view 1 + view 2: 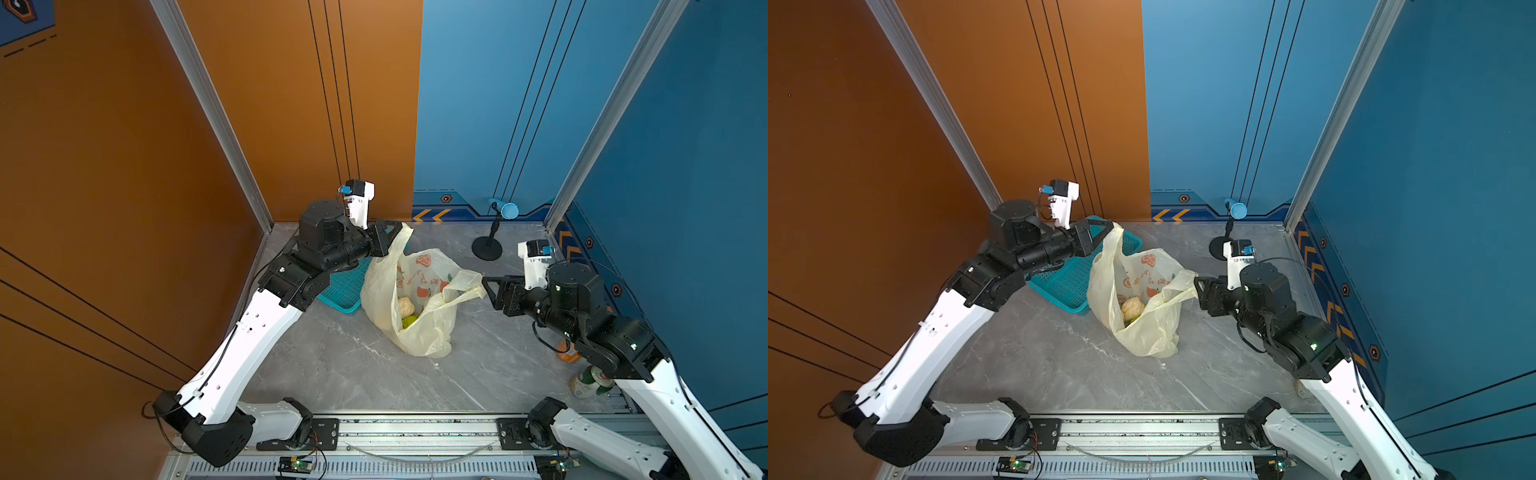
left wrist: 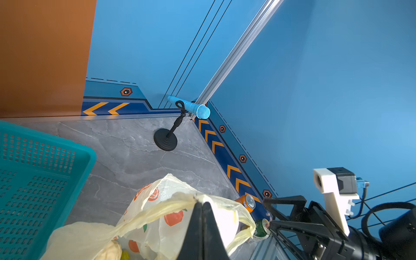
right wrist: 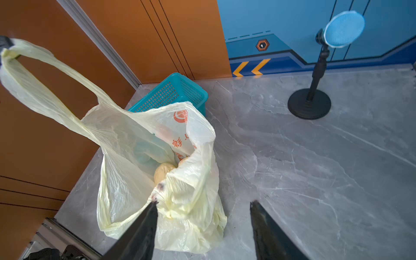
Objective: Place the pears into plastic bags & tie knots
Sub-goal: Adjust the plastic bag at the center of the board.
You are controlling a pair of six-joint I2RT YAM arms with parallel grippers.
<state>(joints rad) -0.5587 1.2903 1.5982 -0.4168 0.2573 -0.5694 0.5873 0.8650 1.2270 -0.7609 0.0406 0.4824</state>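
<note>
Left gripper (image 1: pixel 390 237): pinching a plastic bag (image 1: pixel 419 332) handle, mid-frame.
Right gripper (image 3: pixel 203 202): spread; one finger perhaps touching the bag's edge.
Pears (image 1: pixel 407 306): inside the bag.
Open room: counter (image 1: pixel 332 374) bare at lower centre; basket (image 1: pixel 345 286) just beside the bag's left edge.

Orange characters on the plastic bag (image 3: pixel 126 139), too creased and small for reading.

I'm seeing a teal perforated basket (image 1: pixel 1067 284) sitting on the grey bench (image 1: pixel 1059 365), a blue microphone (image 1: pixel 505 209) standing well to the right of it, and an orange can (image 2: pixel 246 202) and a green can (image 2: pixel 261 227) resting by the wall.
</note>
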